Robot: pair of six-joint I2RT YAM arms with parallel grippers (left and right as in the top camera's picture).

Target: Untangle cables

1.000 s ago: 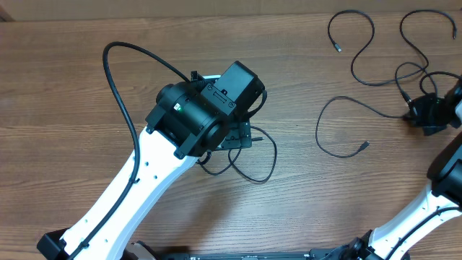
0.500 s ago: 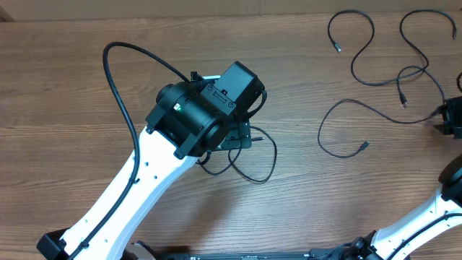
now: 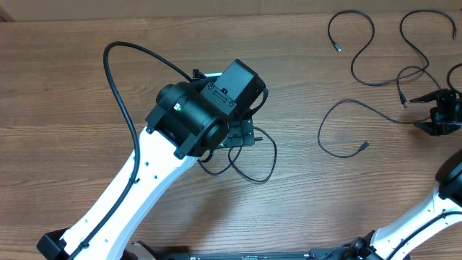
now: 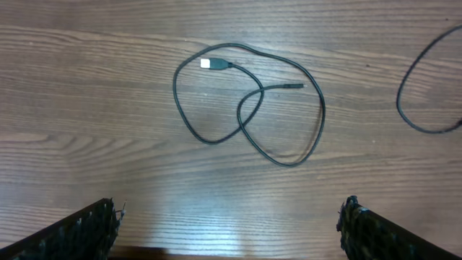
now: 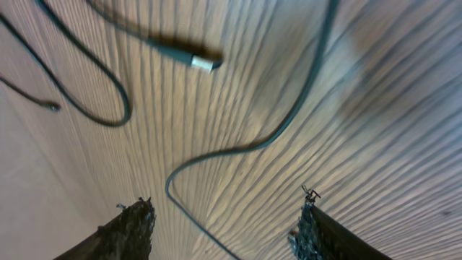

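Both apart: left pincer [image 4: 229, 208] over looped cable [image 4: 175, 90] (half hidden overhead), right pincer [image 5: 225, 201] among loose cables [image 5: 249, 146].

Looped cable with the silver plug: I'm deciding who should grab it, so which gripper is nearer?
Left. The left gripper hovers open over the looped cable; the right gripper is far away among other cables.

Looped cable [image 3: 274, 162] partly under L arm [image 3: 144, 180], R wrist view blurred

Looped cable [image 4: 249, 108] under left gripper [image 4: 229, 209], table [image 3: 65, 87] centre; other cables [image 3: 320, 133] far right (beside right gripper [image 3: 426, 113]).
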